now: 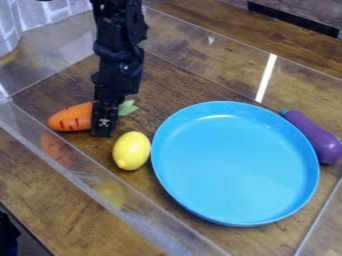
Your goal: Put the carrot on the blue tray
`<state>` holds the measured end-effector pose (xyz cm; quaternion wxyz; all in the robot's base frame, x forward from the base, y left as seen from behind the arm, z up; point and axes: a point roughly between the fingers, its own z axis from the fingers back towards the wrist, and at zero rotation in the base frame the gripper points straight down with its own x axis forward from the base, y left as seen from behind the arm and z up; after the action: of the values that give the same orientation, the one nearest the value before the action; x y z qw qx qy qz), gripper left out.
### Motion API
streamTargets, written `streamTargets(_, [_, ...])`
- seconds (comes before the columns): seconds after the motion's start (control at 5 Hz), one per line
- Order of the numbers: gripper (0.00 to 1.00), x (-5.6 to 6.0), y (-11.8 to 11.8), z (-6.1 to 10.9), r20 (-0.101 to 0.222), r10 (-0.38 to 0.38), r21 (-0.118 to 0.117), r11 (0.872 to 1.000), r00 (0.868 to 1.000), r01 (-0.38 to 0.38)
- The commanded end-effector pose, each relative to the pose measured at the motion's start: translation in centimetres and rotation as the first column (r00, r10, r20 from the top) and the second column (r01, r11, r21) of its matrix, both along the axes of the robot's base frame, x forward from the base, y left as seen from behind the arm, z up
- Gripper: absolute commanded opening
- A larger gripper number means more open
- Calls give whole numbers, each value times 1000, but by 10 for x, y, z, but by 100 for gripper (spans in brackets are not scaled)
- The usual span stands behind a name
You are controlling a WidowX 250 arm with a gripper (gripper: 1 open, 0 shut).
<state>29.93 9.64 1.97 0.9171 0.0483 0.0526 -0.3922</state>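
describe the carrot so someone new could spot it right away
Start at the big blue tray, then go left past the yellow lemon. The carrot is held there in the black tool. It alone is orange and tapered, with green leaves.

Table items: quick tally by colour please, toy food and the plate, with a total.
Orange: 1, the carrot, held in the gripper
Yellow: 1, the lemon
Purple: 1, the eggplant
Blue: 1, the blue tray, nothing on it
Total: 4
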Motion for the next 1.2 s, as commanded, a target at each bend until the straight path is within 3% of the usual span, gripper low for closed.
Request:
streamTargets(0.0, [0, 9, -6, 4, 20, -45, 7, 999, 999, 45])
streamTargets(0.4, [0, 13, -12, 11, 31, -91, 21, 996, 995, 90])
streamTargets(0.8, [0, 10, -15, 40, 38, -119, 36, 992, 992, 118])
streamTargets(1.0, [0, 11, -6, 45, 34, -76, 61, 995, 997, 74])
